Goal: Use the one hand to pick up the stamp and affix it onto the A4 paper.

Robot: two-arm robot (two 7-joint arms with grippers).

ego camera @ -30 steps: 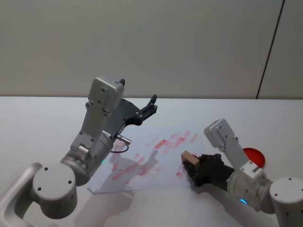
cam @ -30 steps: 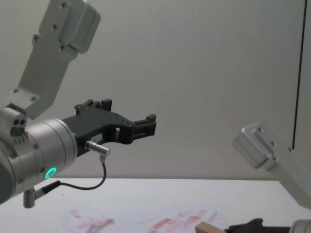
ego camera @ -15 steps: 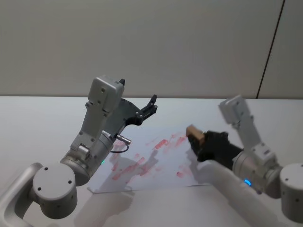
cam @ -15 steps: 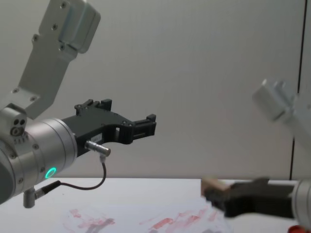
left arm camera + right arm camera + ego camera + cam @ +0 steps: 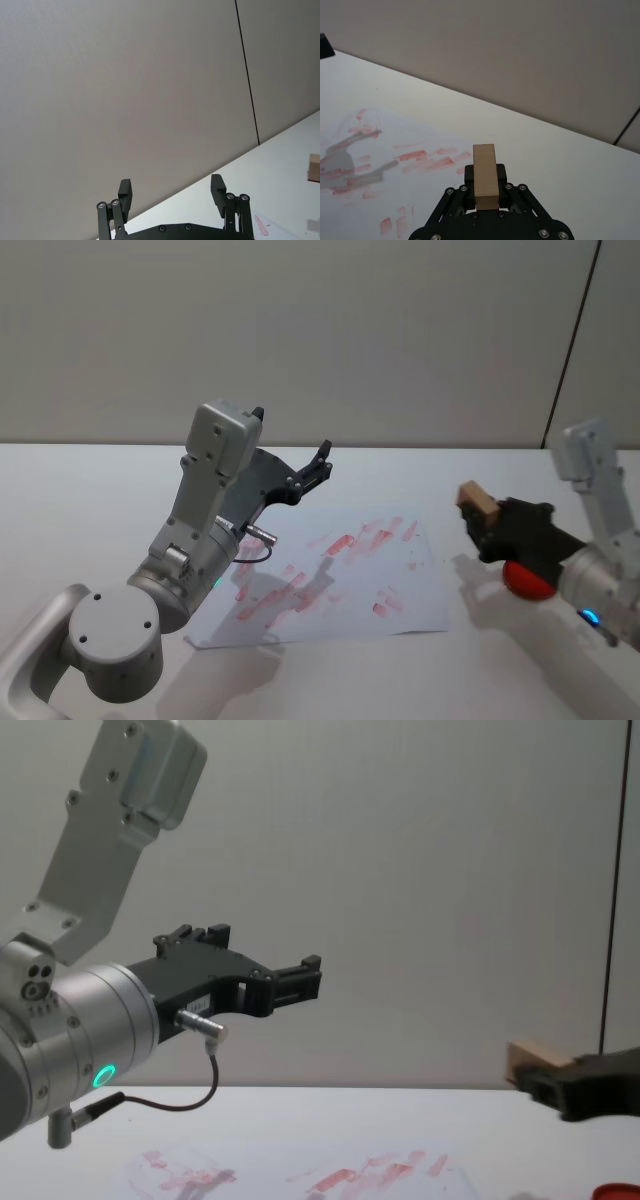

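Clamped by its sides in the right gripper (image 5: 485,192), the wooden stamp (image 5: 485,175) looks light, rigid and easy to hold, while the left gripper (image 5: 171,192) hangs open above the A4 paper (image 5: 330,575).

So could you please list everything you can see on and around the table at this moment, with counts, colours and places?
stamp: one, pale wood, held in the air to the right of the sheet, clear of it.
A4 paper: one, white with many red smears and prints, flat on the table in front of the robot.
red disc: one, red, on the table right of the paper, partly hidden behind the right gripper.
table: one, white, under everything.
wall: grey, behind the table, with a dark vertical seam at the right.
left gripper: one, black, fingers open, raised above the paper's far left part, holding nothing.
right gripper: one, black, shut on the stamp.
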